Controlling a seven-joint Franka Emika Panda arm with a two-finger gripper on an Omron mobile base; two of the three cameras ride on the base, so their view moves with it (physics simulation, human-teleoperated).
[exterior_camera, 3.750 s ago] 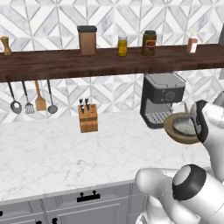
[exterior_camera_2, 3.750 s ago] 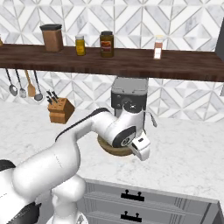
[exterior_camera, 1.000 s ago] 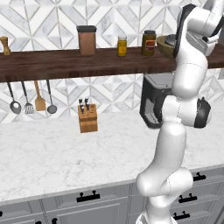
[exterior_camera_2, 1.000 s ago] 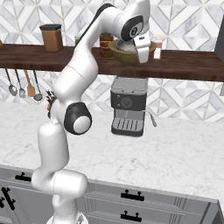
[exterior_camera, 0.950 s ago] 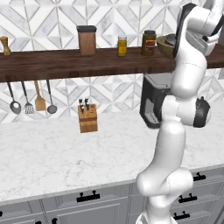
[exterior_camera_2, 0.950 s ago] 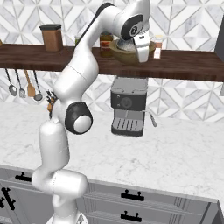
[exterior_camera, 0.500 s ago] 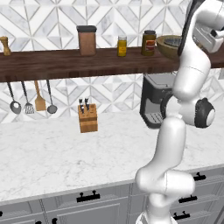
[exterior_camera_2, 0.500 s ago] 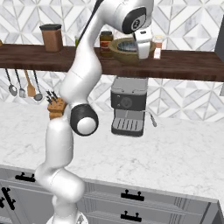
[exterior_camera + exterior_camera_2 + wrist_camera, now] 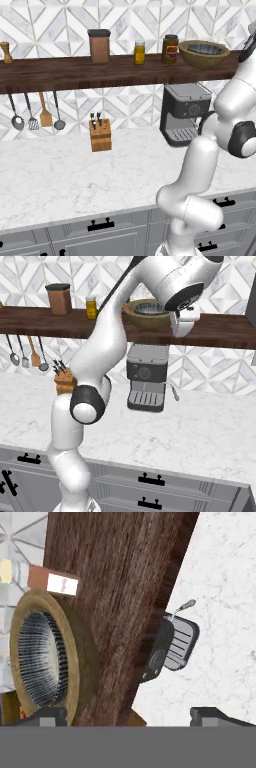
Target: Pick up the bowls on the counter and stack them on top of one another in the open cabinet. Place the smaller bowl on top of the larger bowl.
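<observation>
Change: wooden bowl point(image 9: 47, 657) let go on shelf point(image 9: 120, 587) | Claw point(image 9: 130, 714): spread wide, empty, bowl just left | Task: grey bowl seemingly nested already.

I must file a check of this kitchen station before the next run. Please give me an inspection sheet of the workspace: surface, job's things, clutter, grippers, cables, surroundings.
Surface: white marble counter, no bowl seen on it.
Job's things: wooden bowl stands on the dark shelf; a grey ribbed inside shows in it, whether that is the smaller bowl I cannot tell.
Clutter: knife block, coffee machine, hanging utensils, jars and canister on the shelf.
Grippers: gripper open, holding nothing, beside the wooden bowl.
Cables: nothing seen.
Surroundings: patterned tile wall, grey drawers.
</observation>
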